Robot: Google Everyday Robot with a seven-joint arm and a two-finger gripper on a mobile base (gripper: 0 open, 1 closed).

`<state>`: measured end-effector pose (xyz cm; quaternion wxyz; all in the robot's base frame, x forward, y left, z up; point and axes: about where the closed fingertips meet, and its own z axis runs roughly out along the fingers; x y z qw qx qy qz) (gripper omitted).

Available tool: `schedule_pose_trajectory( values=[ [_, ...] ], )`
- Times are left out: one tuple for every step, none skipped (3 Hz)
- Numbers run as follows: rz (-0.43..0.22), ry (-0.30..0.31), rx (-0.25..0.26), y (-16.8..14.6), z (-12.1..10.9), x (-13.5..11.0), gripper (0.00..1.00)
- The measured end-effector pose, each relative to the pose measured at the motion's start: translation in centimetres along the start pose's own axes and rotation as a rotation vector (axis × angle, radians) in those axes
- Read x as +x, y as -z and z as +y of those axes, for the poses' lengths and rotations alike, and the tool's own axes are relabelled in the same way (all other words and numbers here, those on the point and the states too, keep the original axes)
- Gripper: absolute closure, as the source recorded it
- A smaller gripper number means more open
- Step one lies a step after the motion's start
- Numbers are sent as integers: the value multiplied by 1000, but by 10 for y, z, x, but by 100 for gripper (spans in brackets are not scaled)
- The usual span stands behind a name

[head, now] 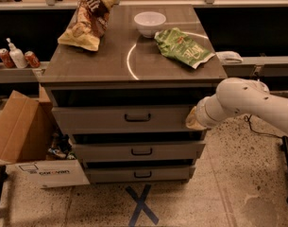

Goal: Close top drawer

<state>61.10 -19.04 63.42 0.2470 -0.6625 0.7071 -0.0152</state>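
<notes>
The top drawer (129,118) is a wide grey front with a small dark centre handle, uppermost of three in the cabinet. It stands out only a little from the cabinet, with a dark gap above it. My white arm reaches in from the right, and the gripper (194,119) is pressed against the right end of the drawer front. The tan fingertips show at the end of the arm's wrist.
On the cabinet top (110,60) lie a brown chip bag (87,20), a white bowl (149,22) and a green chip bag (182,46). An open cardboard box (21,136) stands at the left. Cans and a bottle (16,58) sit on a left shelf. A blue X (141,205) marks the floor.
</notes>
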Motion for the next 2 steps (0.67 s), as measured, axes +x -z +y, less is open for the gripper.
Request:
schedule_pose_trajectory(
  values=[
    [-19,31,28,14,3,-10,100],
    [-56,64,30,42,20,-20,100]
  ],
)
